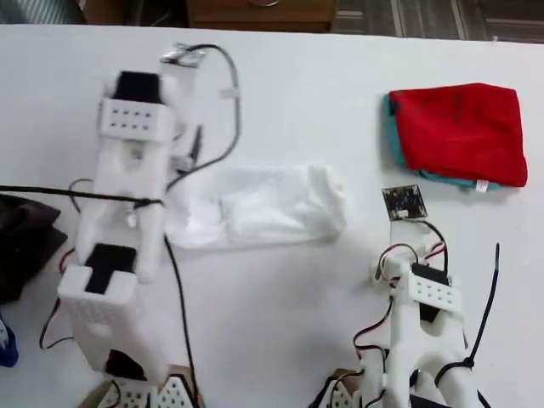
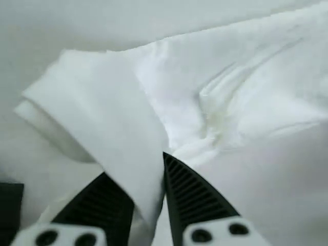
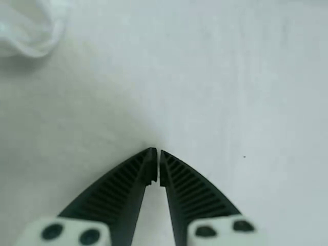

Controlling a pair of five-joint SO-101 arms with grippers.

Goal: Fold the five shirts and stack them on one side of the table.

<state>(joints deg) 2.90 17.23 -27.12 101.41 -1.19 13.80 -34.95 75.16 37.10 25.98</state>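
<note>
The white shirt lies partly folded on the table, and I have one flap of it. My left gripper is nearly closed, its two black ribbed fingers pinching a fold of the cloth, which disappears down between them. From that grip the rest of the shirt spreads away ahead of the fingers in soft creases. Its long axis runs crosswise, from my left gripper toward my right arm, with the end nearer my right arm bunched. I cannot tell which end is the collar or the hem, and I see no label on it.

My right gripper is closed tip to tip with nothing between the fingers, over bare table. A rumpled corner of the white shirt sits ahead of it and off to one side, well apart.

Farther ahead of my right gripper and to its right lies a folded red shirt on top of a teal shirt, which shows as a thin edge along two sides. A small white tag sticks out at the near edge of that stack, too small to read. To the left of my left arm a dark cloth is cut off by the frame, so its shape is unclear.
</note>
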